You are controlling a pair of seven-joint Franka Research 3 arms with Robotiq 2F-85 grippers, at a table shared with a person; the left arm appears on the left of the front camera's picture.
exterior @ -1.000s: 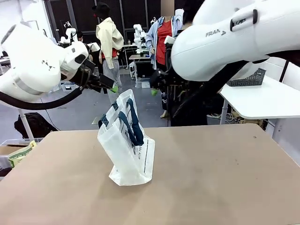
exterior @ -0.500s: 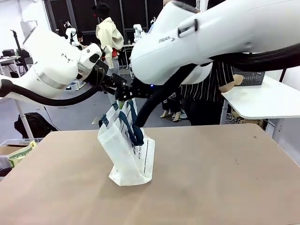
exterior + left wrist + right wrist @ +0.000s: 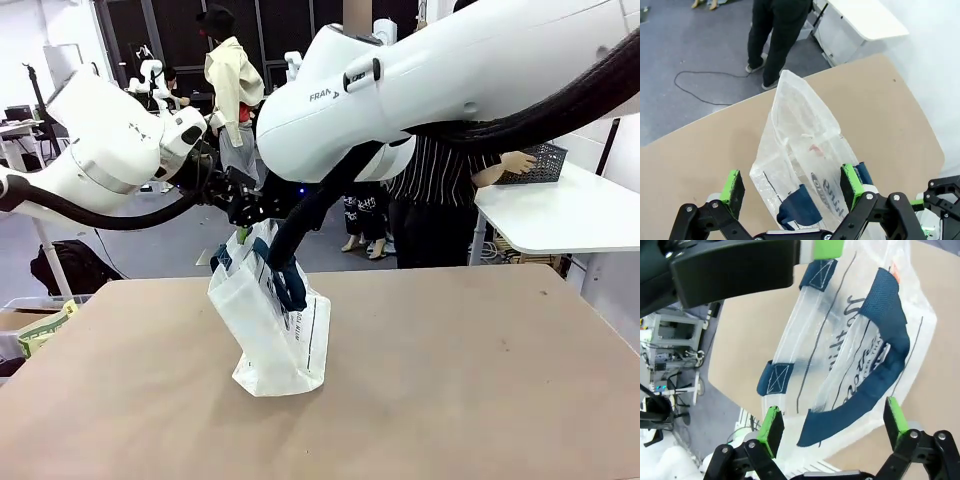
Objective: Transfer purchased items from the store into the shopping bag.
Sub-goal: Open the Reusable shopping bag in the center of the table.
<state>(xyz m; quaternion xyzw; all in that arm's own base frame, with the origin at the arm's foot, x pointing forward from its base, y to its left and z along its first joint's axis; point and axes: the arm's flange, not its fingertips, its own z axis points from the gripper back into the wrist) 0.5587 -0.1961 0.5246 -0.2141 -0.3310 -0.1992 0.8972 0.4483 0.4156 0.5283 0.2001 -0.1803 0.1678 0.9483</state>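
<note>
**While the bag sags narrow, spread its mouth before anything goes in**

Since the bag (image 3: 268,330) leans on the table (image 3: 450,380) left of the middle with its top folded close, the step in hand looks like taking the top edges to hold the mouth wide. Each gripper would do best to take one side. It should pinch at a stitched patch (image 3: 776,377), where the film is doubled, rather than on the loose strap (image 3: 892,325), which would only lift. The pull apart should be gentle and level, because thin plastic may slip or tear and so light a bag could tip. The basket (image 3: 535,165) stands well apart on the side table (image 3: 560,215) at far right, with a person's hand (image 3: 517,160) at it. I cannot tell whether anything lies in the bag.

The right arm (image 3: 450,70) reaches across the middle and bends down over the bag. The left arm (image 3: 100,150) comes in level from the left. The two arms meet just above the bag's top. The right gripper (image 3: 834,421) is spread wide, with the strap loop between its fingers, and it grasps nothing. The left gripper (image 3: 791,182) is likewise released, and its green pads (image 3: 733,186) straddle the bag's upper edge with no grip on it.
</note>
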